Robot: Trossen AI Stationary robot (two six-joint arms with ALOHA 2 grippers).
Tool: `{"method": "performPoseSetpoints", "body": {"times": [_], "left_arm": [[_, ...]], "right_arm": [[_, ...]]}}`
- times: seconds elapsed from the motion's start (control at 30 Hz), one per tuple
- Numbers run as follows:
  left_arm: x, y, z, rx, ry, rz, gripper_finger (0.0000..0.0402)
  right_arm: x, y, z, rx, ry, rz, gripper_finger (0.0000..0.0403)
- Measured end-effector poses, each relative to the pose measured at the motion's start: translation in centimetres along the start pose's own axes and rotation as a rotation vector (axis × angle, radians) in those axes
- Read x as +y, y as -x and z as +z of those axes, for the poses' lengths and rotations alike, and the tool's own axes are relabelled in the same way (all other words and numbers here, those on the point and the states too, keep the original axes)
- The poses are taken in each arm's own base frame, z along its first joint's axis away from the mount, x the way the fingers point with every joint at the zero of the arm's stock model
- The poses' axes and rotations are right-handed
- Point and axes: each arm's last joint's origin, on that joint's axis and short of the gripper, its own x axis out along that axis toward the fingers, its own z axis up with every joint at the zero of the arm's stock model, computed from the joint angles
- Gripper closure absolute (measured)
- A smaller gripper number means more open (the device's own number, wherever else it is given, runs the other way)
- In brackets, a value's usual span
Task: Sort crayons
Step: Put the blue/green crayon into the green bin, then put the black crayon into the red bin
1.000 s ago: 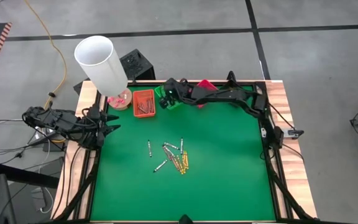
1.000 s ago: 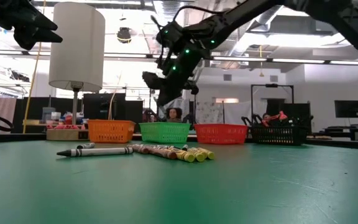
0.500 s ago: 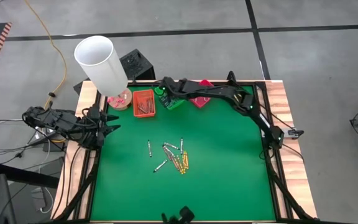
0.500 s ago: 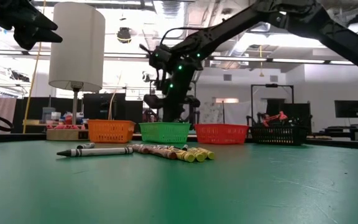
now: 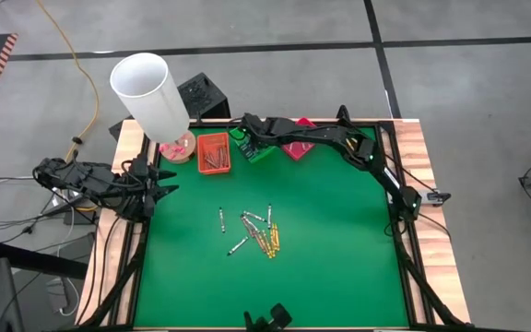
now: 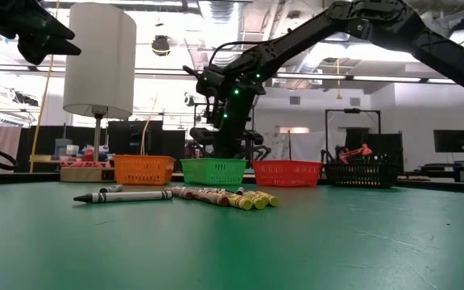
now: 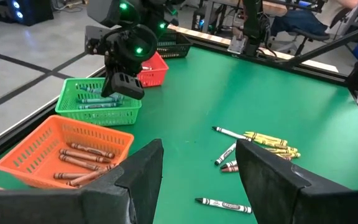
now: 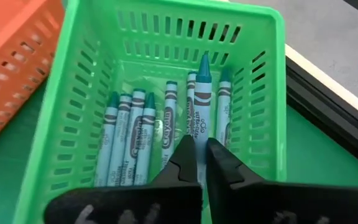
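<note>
Showing green crayon [image 8: 201, 102] between right fingers [image 8: 182, 163] — wrist view only.

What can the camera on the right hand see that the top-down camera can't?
Only the right wrist view shows the blue-green crayons lying side by side inside the green basket, one gripped between the right hand's fingertips. Only the high view shows the loose crayons mid-table, the white lampshade and the waiting left hand. Both show the green basket and the orange basket beside it.
</note>
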Motion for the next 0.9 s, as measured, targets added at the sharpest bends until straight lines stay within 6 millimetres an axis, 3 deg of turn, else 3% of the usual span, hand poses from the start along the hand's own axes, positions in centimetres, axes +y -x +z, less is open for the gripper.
{"method": "performPoseSetpoints", "body": {"times": [0.23, 0.5, 0.73, 0.9], "left_arm": [[0.0, 0.0, 0.0, 0.000, 0.000, 0.001, 0.0210], [0.0, 0.0, 0.0, 0.000, 0.000, 0.001, 0.0210], [0.0, 0.0, 0.0, 0.000, 0.000, 0.002, 0.0210], [0.0, 0.0, 0.0, 0.000, 0.001, 0.001, 0.0210]], "right_arm": [[0.0, 0.0, 0.0, 0.002, 0.001, 0.002, 0.0347], [0.0, 0.4, 0.1, 0.034, 0.080, 0.030, 0.0336], [1.7, 6.7, 2.6, 0.053, 0.274, 0.099, 0.0336], [4.7, 12.1, 2.0, 0.054, 0.437, 0.174, 0.0336]]}}
